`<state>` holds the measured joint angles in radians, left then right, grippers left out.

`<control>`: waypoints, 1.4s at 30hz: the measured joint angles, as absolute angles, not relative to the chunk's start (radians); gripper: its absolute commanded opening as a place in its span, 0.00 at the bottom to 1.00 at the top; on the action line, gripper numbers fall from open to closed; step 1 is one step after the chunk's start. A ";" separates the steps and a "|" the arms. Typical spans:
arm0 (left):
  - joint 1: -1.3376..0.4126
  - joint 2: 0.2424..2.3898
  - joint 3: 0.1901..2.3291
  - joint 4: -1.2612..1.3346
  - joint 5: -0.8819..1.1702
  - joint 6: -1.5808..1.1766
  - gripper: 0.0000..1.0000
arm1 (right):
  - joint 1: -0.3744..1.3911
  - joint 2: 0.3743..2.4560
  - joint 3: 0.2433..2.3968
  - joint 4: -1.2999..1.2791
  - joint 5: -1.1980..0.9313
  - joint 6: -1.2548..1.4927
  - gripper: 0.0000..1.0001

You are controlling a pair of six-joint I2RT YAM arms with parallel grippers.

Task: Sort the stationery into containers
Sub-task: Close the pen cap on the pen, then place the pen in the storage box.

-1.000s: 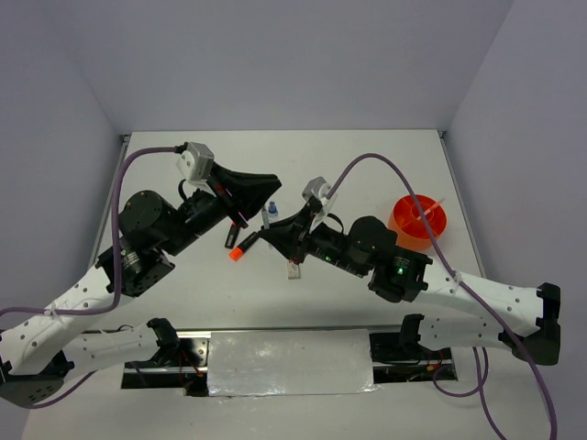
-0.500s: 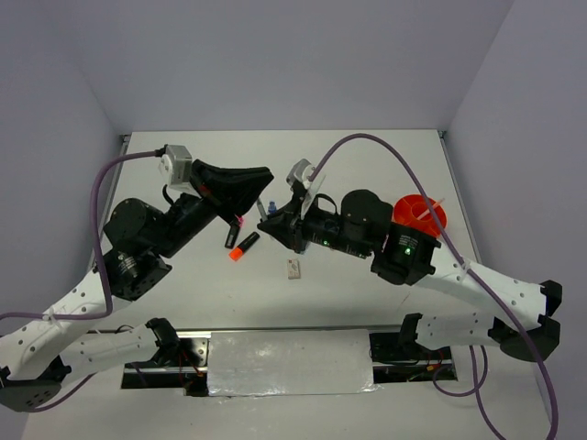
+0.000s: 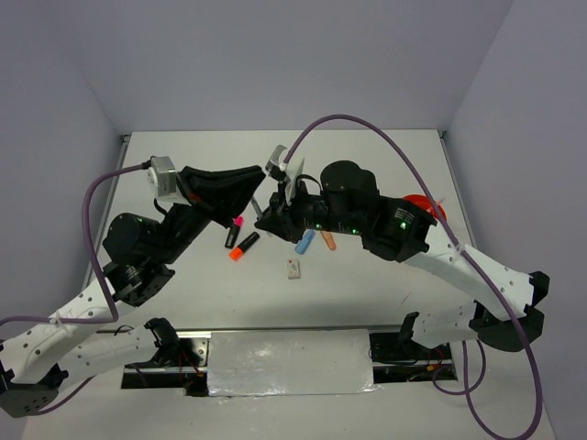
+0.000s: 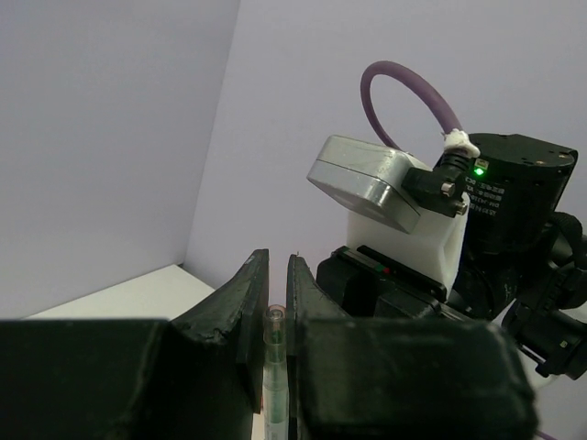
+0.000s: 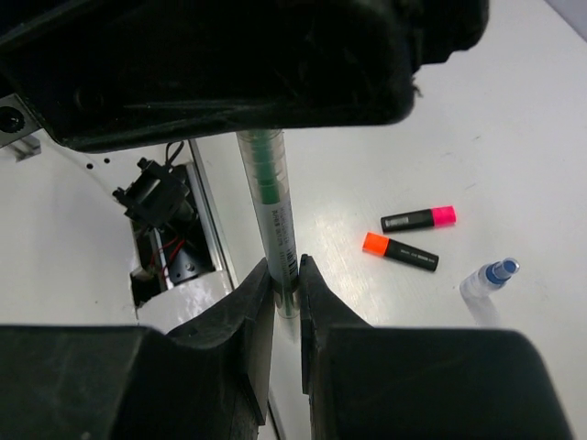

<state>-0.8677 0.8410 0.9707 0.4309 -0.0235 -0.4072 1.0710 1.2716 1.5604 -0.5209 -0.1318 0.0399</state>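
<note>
Pinching the silver pen (image 5: 271, 188) together, seemingly: left end effector (image 4: 272, 270) and right end effector (image 5: 286, 275).

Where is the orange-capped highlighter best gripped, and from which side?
Grip the orange-capped highlighter mid-barrel on its black body, from straight above, jaws across its narrow width. It lies flat on the table, so only its top is open, and the straight barrel probably offers parallel sides.
</note>
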 measured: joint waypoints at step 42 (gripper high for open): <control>-0.893 0.609 1.189 -0.281 -0.340 -0.424 0.99 | 0.775 0.940 0.835 0.179 0.090 0.163 0.00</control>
<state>-0.8932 0.6086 1.1893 -0.2806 -0.3401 -0.4236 0.7750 0.9401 0.8349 0.1787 0.0902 0.1627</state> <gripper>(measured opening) 0.993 0.188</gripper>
